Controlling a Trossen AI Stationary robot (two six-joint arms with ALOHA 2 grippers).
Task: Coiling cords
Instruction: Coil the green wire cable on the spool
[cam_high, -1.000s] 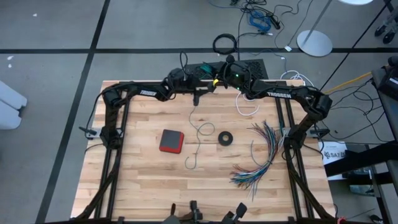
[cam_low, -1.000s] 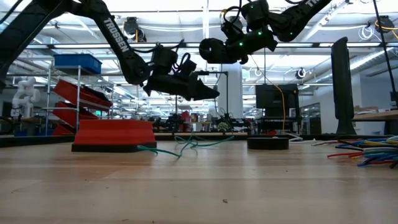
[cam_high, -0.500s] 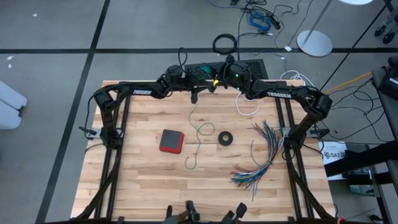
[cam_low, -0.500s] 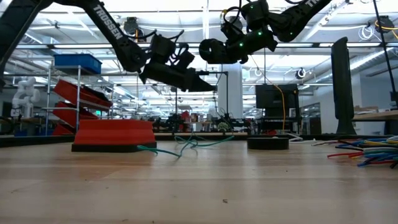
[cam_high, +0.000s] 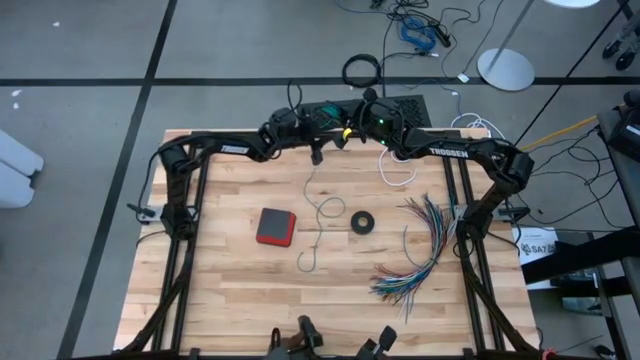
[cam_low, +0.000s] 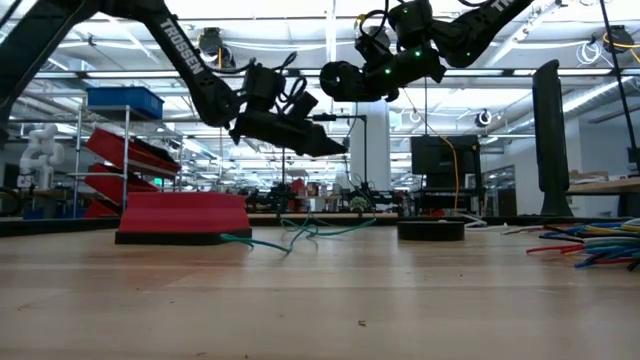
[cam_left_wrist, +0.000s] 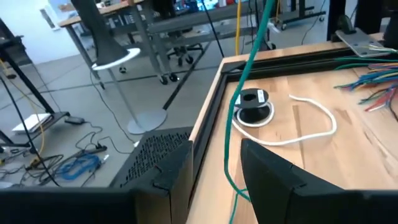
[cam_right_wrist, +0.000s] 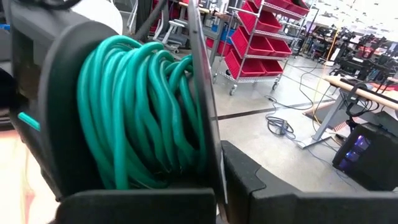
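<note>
The teal cord (cam_high: 318, 215) lies in loose loops on the middle of the table, and one strand rises to the far edge. That strand (cam_left_wrist: 231, 155) passes through the gap of my open left gripper (cam_left_wrist: 217, 171), which hovers at the far centre (cam_high: 315, 152). Just beside it my right gripper (cam_high: 347, 128) is shut and carries a thick coil of the same cord (cam_right_wrist: 143, 106). The white cord (cam_left_wrist: 311, 127) curls on the table by the far right, joined to a round black-and-white piece (cam_left_wrist: 252, 102). My left gripper has the teal strand running between its two fingers; whether either finger touches it, I cannot tell. My right gripper bears several turns of the teal coil (cam_right_wrist: 186, 124) wound on a black reel, held level and lifted clear of the table. The reel's thin rim lies between the fingers.
A red box (cam_high: 275, 226) sits left of the cord's loops and a small black ring (cam_high: 362, 221) right of them. A fan of multicoloured wires (cam_high: 420, 250) covers the right side. The near half of the wooden table (cam_high: 230, 310) is mostly bare.
My left gripper has rolled about its own axis and tipped up a little above the far centre of the table, with the teal strand still running through its gap. Its fingers stay apart.
</note>
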